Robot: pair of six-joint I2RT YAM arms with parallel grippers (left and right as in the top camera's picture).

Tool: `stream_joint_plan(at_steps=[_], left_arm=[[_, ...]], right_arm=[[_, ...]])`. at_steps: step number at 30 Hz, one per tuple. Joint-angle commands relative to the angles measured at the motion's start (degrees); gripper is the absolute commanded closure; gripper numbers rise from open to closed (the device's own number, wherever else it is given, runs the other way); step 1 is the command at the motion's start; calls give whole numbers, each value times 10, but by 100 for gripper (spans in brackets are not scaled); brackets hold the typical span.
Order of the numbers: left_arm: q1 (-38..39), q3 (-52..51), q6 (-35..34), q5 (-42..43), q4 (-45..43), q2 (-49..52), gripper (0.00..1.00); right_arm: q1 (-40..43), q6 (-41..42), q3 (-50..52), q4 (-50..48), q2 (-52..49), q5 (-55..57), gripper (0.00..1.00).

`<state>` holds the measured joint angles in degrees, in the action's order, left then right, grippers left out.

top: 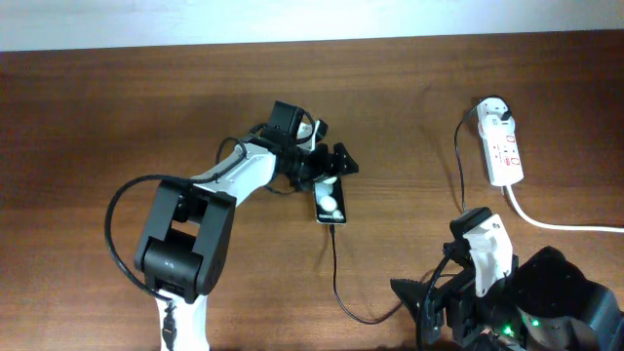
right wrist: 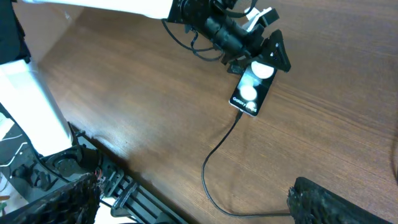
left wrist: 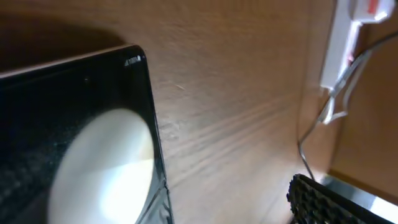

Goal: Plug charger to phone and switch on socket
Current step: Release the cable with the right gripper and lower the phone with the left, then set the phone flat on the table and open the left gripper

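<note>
The black phone [top: 330,205] lies on the table with two white round patches on its face. It also shows in the left wrist view [left wrist: 74,124] and the right wrist view [right wrist: 252,93]. My left gripper [top: 336,168] is open, its fingers straddling the phone's far end [right wrist: 267,53]. The thin black charger cable [top: 334,263] meets the phone's near end, loops toward my right gripper [top: 429,307], then runs up to the white adapter [top: 494,107] seated in the socket strip [top: 504,151]. My right gripper [right wrist: 199,205] is open, with the cable [right wrist: 211,162] lying on the table below it.
The strip's thick white cord [top: 556,224] runs off the right edge. The strip [left wrist: 339,50] and cable [left wrist: 301,143] show at the right of the left wrist view. The table's front edge and a stand [right wrist: 93,180] lie under my right wrist.
</note>
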<state>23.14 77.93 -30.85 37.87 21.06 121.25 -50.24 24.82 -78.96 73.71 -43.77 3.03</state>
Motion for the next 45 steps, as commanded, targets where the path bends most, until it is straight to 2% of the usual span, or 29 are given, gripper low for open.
stream_joint_plan(at_steps=[1, 5, 8, 10, 13, 18, 21, 25, 28, 33, 35, 38, 39, 43, 45], left_arm=[[-5, -29, 10, -178, 23, 45, 1], [-5, -29, 21, -178, 24, 45, 1], [-5, -29, 107, -178, 43, 44, 1], [-5, -29, 112, -179, 45, 45, 1], [-12, -29, 112, -238, 53, 43, 1], [-44, -20, 113, -245, 123, 24, 1], [-87, 33, 113, -319, 248, -82, 1], [-118, 57, 113, -382, 355, -317, 1], [-118, 57, 112, -388, 386, -496, 1], [-118, 57, 112, -388, 386, -727, 1], [-118, 57, 112, -388, 386, -790, 1], [-118, 57, 112, -388, 386, -883, 1], [-118, 57, 112, -388, 386, -897, 1], [-118, 58, 112, -388, 389, -957, 1], [-118, 57, 112, -388, 402, -957, 1]], right_arm=[[4, -3, -7, 0, 0, 9, 1], [4, -3, -7, 0, 0, 9, 1], [4, -3, -7, 0, -1, 9, 1], [4, -3, -7, 5, -1, 9, 1], [4, -3, -7, 26, -1, 1, 1], [4, -3, -7, 25, -1, 10, 1], [4, -3, -7, 27, -2, 70, 1], [4, -2, -7, 28, -14, 145, 16], [4, 47, -7, 28, -44, 207, 18], [4, 72, -7, 30, -121, 212, 17], [4, 79, -7, 25, -146, 212, 17], [4, 147, -7, 20, -181, 212, 16], [4, 148, -7, 20, -186, 212, 11], [4, 147, -7, 30, -189, 208, 8], [4, 151, -7, 38, -185, 208, 1]])
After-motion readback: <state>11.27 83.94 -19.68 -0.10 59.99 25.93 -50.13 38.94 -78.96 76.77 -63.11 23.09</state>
